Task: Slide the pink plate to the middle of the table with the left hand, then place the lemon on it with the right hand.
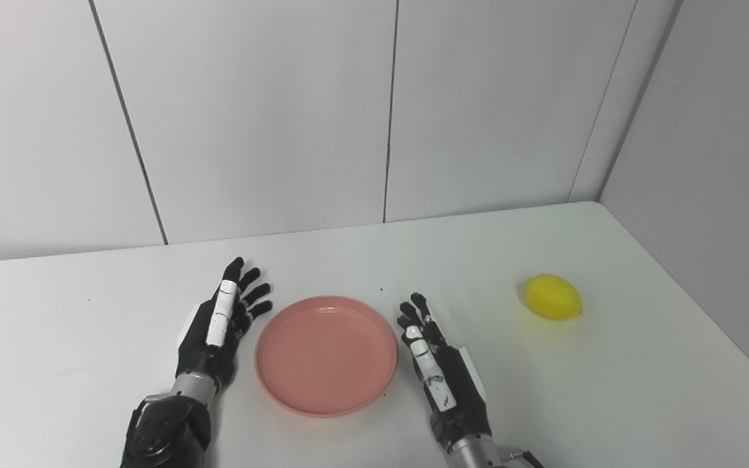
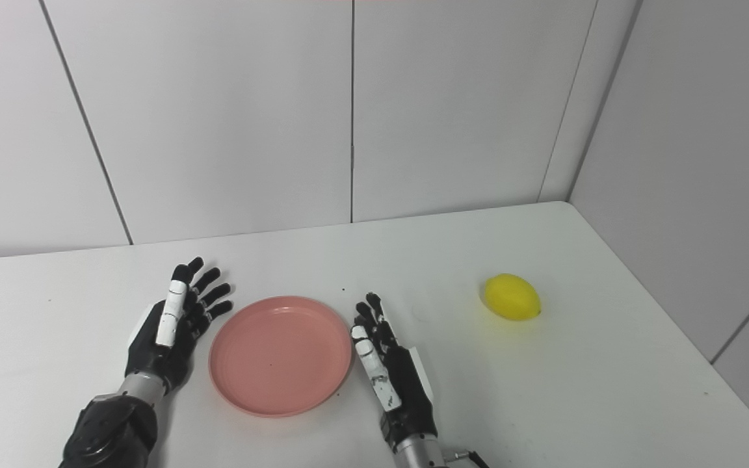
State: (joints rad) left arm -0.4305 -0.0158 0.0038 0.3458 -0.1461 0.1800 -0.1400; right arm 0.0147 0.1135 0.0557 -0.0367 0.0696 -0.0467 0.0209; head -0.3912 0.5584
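Left hand: we see the black left hand (image 1: 218, 325) with its white-backed finger lying spread and holding nothing, fingers fanned forward over the white table (image 1: 641, 390).
Pink plate, place: the round, shallow pink plastic plate (image 1: 326, 354) sits just to the right of our left hand and just to the left of our right hand, between the two and close to both; we cannot tell whether either hand touches its rim.
Pink plate, handling: we judge it light and stiff, with a smooth underside that should glide easily on the table; a push on the raised rim from the side nearest the left hand would move it, and too sharp a push might send it skating.
Pink plate, look: an even salmon pink, low upturned lip, nothing on it, a few tiny dark specks.
Right hand: our black right hand (image 1: 439, 367) rests with its fingers apart and nothing in it.
Lemon, place: the yellow oval lemon (image 1: 552, 297) lies well off to the right of the right hand and a little farther forward.
Lemon, handling: we expect it firm, rounded and apt to roll, so we would wrap the fingers around its middle.
Lemon, look: bright, glossy yellow, with a small nub at its right end.
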